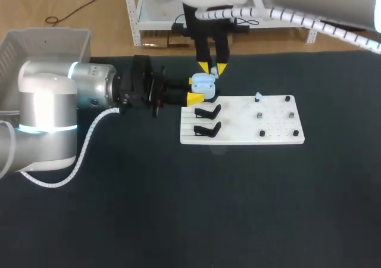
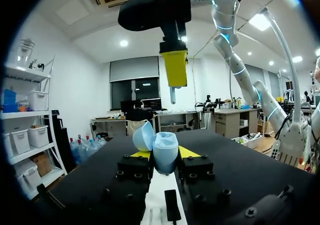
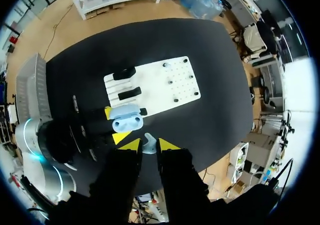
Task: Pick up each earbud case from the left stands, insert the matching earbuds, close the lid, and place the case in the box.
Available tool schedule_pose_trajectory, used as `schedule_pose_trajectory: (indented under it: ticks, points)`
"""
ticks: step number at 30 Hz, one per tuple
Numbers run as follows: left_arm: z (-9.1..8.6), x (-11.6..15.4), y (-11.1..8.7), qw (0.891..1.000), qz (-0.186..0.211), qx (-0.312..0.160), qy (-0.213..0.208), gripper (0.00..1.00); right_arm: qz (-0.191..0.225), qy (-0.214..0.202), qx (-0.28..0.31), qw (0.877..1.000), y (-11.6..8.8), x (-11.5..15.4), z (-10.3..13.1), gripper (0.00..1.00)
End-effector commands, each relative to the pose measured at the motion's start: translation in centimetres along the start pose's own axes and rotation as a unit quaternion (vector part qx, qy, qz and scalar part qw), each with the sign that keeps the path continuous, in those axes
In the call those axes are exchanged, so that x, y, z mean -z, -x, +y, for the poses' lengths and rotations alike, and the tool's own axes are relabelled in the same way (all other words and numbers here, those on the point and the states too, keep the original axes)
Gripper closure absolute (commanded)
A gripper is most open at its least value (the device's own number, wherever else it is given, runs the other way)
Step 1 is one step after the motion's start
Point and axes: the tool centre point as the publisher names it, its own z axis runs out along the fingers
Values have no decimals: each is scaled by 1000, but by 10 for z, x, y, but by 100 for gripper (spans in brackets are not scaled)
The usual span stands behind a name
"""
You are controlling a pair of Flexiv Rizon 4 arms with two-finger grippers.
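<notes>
Pale-blue earbud case sits pinched in my left hand, lid swung open, mouth facing straight up at my right hand just above, which is pinching an earbud. The case's long axis runs out along the left fingers. I reckon seating the buds, shutting the lid and reaching the box all remain.
</notes>
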Motion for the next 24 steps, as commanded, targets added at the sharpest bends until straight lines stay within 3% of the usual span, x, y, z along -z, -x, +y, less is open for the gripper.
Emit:
schedule_pose_trajectory:
  ticks: [1, 10, 24]
  points:
    - [-1, 0, 0, 1000, -1, -1, 3, 100, 15, -1, -13, 1000, 7, 2, 10, 100]
    - [-1, 0, 0, 1000, -1, -1, 3, 100, 43, -11, -46, 998, 7, -9, 13, 100]
    - [-1, 0, 0, 1000, -1, -1, 3, 100, 48, -9, -50, 998, 6, -16, 14, 100]
